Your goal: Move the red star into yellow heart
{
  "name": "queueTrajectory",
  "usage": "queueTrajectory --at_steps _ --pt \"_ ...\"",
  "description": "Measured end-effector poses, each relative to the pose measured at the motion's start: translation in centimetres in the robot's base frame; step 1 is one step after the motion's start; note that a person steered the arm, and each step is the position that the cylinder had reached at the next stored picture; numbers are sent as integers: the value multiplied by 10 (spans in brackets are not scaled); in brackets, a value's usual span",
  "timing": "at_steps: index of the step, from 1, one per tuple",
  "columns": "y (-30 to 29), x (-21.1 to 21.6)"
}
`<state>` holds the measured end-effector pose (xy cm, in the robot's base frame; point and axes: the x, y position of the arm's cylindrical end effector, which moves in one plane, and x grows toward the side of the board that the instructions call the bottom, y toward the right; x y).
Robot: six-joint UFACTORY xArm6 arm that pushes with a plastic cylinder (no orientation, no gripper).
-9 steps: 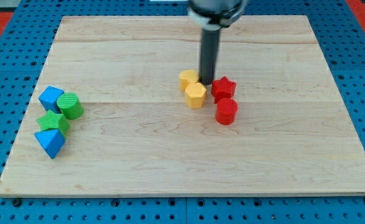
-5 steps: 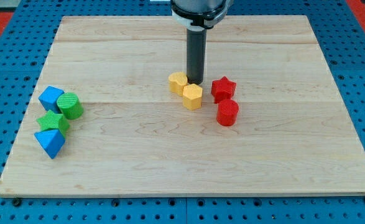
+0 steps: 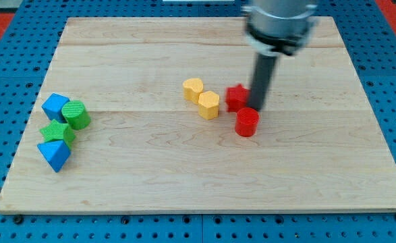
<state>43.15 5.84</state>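
Now, entry: wooden board (image 3: 117, 175). My tip (image 3: 257, 107), a bare rod gripping nothing, has crossed from beside the yellow heart (image 3: 193, 88) to the red star (image 3: 236, 97), touching its right side; heart lies well left, ready for pushing leftward.

Wooden board (image 3: 150, 175) (pale planks) carries eight small coloured blocks.

Centre group: red star (image 3: 236, 97) just right of the yellow hexagon (image 3: 209, 105), with the yellow heart (image 3: 193, 89) up-left of the hexagon, touching it.
Red cylinder (image 3: 247, 123): just below the star.
My tip (image 3: 256, 108): against the star's right side — above the cylinder.
Far left cluster: blue cube (image 3: 54, 106), green cylinder (image 3: 77, 115), green star (image 3: 56, 131), blue pyramid (image 3: 54, 155) — top to bottom.
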Motion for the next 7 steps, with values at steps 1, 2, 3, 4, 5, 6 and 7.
queueTrajectory --at_steps 1,2,3,4,5,6,7 --pt "-6 -17" --pt "-6 -30" --pt "-34 -31" --pt "-57 -37" --pt "-57 -48" --pt "-57 -55" --pt "-6 -55"
